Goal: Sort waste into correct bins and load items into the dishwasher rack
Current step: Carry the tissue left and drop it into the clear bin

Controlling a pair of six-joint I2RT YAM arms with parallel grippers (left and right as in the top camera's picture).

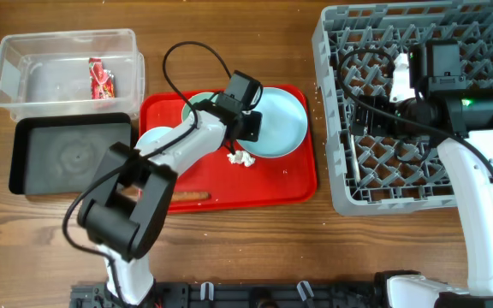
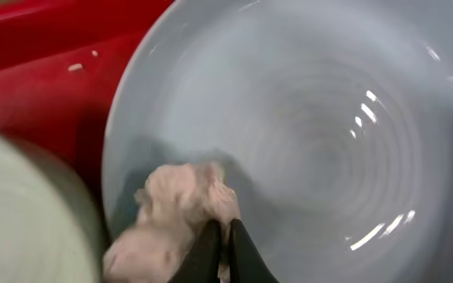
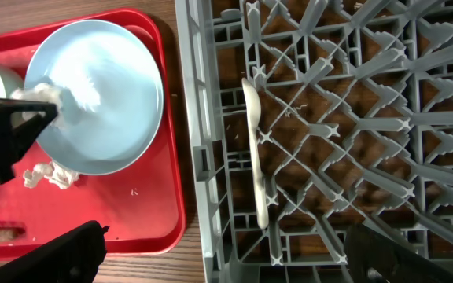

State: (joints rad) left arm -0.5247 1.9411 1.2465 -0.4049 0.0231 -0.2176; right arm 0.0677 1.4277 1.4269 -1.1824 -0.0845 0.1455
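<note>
My left gripper (image 2: 222,250) is shut on a crumpled white tissue (image 2: 178,206) over the near rim of the pale-blue plate (image 2: 313,134), which lies on the red tray (image 1: 272,184). In the overhead view the left gripper (image 1: 248,127) is over the plate's left edge, and another bit of tissue (image 1: 242,158) lies on the tray. My right gripper (image 3: 226,248) is open and empty above the grey dishwasher rack (image 3: 344,118), where the white spoon (image 3: 255,149) lies. The wrapper (image 1: 101,79) is in the clear tub (image 1: 67,43). The yellow cup is out of view.
The black tray (image 1: 71,154) sits below the clear tub. Two pale-blue bowls (image 1: 157,137) (image 1: 197,104) stand on the red tray's left side, with the orange-brown food stick (image 1: 191,197) near its front edge. A few rice grains (image 2: 75,67) lie on the tray.
</note>
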